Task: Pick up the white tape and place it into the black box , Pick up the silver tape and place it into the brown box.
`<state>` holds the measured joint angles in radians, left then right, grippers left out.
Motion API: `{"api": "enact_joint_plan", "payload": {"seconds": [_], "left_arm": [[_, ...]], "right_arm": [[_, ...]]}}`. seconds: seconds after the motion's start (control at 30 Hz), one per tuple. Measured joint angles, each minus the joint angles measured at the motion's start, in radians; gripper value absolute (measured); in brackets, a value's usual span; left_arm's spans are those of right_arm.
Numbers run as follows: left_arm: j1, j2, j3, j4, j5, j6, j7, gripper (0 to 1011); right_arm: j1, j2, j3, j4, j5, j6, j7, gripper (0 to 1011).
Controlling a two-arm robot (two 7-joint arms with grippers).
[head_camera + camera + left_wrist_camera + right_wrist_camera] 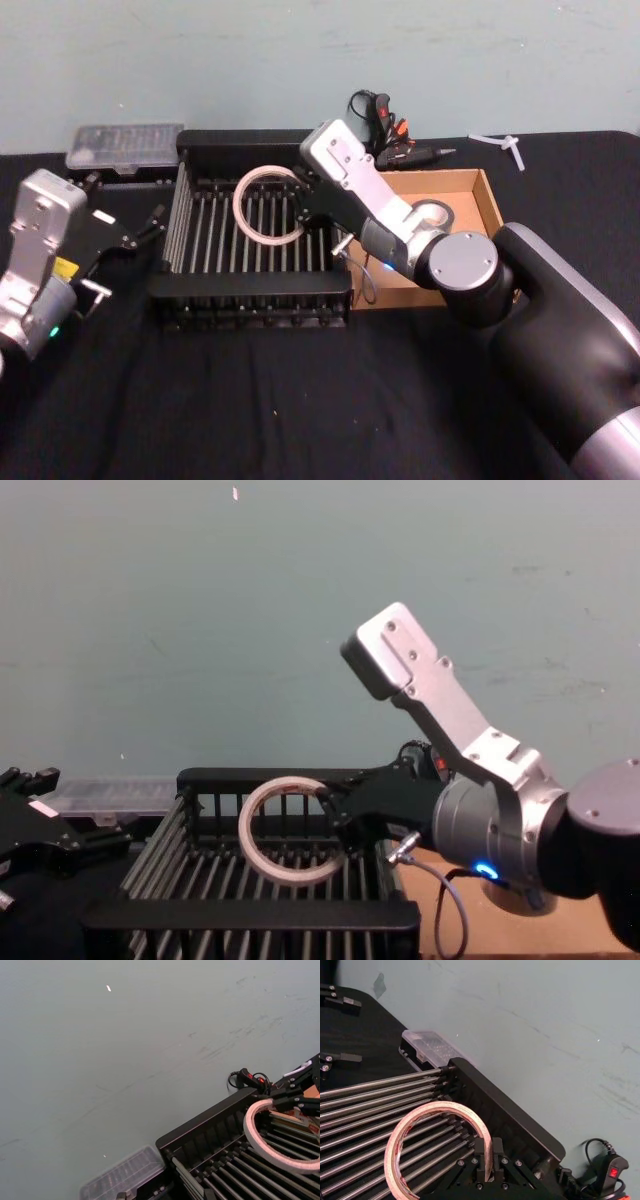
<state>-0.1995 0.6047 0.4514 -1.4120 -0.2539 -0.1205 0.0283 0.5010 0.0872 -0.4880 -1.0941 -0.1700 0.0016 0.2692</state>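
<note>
Over the black box (250, 290), the right claw (303, 212) pinches the white tape (268, 205) by its rim; light, stiff, thin-walled. Left claw (125, 243) is parked, fingers apart.

Silver tape (437, 212) in brown box (478, 200) half hidden behind right arm.

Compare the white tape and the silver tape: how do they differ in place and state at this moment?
The white tape is gripped by the right end effector and held tilted over the slats of the black box; the silver tape lies in the brown box, with nothing holding it. The white tape is the wider, thinner ring; the silver tape looks smaller. Both are rolls with an open centre.
</note>
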Motion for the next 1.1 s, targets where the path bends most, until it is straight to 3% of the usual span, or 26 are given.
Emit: {"api": "enact_joint_plan", "payload": {"seconds": [0.53, 0.73, 0.77, 0.83, 1.1], "left_arm": [[0.0, 0.0, 0.0, 0.0, 0.0, 0.0, 0.0, 1001], [0.0, 0.0, 0.0, 0.0, 0.0, 0.0, 0.0, 1001], [0.0, 0.0, 0.0, 0.0, 0.0, 0.0, 0.0, 1001], [0.0, 0.0, 0.0, 0.0, 0.0, 0.0, 0.0, 1001], [0.0, 0.0, 0.0, 0.0, 0.0, 0.0, 0.0, 1001]], "right_arm": [[0.005, -0.006, -0.002, 0.011, -0.007, 0.001, -0.002, 114], [0.004, -0.005, -0.001, 0.009, -0.006, 0.001, -0.001, 248], [0.004, -0.005, -0.001, 0.009, -0.006, 0.001, -0.001, 328], [0.004, -0.005, -0.001, 0.008, -0.005, 0.002, -0.001, 359], [0.003, -0.004, -0.001, 0.007, -0.004, 0.002, 0.0, 645]]}}
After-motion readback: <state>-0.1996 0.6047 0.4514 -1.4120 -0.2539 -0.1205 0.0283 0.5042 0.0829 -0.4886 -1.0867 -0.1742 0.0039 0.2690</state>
